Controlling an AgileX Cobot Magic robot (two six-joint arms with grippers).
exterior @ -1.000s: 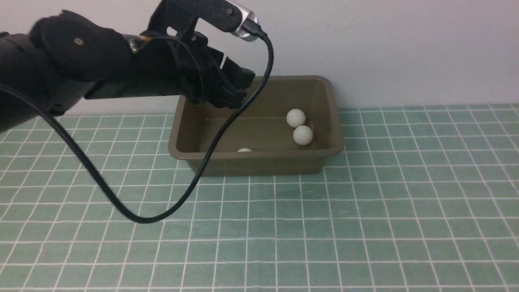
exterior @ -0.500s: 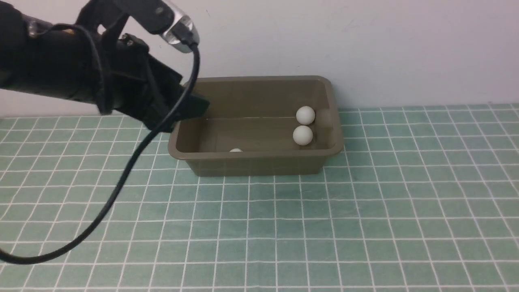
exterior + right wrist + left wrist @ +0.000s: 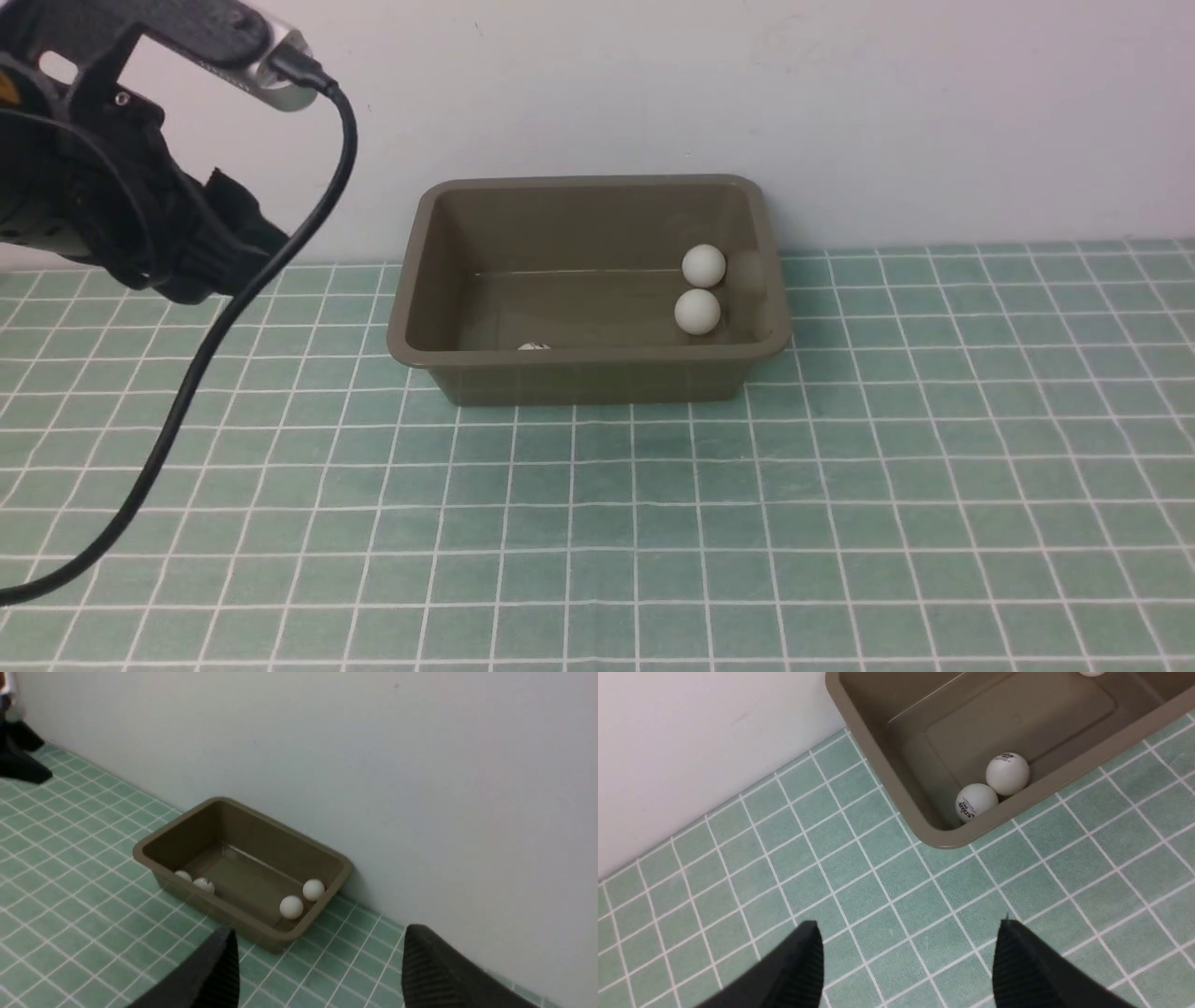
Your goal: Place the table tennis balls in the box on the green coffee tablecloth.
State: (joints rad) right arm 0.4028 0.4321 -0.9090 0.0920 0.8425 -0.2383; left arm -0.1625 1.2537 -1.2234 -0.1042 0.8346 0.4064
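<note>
- Pale, bare wall (image 3: 840, 112) stands behind our surface, which the green coffee tablecloth (image 3: 840, 485) covers with its thin white grid.
- We see the box (image 3: 597, 378) on the cloth against the wall, upright and lidless.
- All four table tennis balls lie inside it: two (image 3: 703, 266) (image 3: 697, 311) close together near its right end, and two (image 3: 1007, 773) (image 3: 976, 801) side by side in the near left corner, their printed logos clear in our left wrist view.
- Our left claw (image 3: 908, 963) hangs above the cloth, left of the box and apart from it, fingers spread with nothing between them.
- Our right claw (image 3: 320, 966) likewise stands open and empty, with the box well beyond it.
- A black cable (image 3: 215, 345) loops down from our left arm.
</note>
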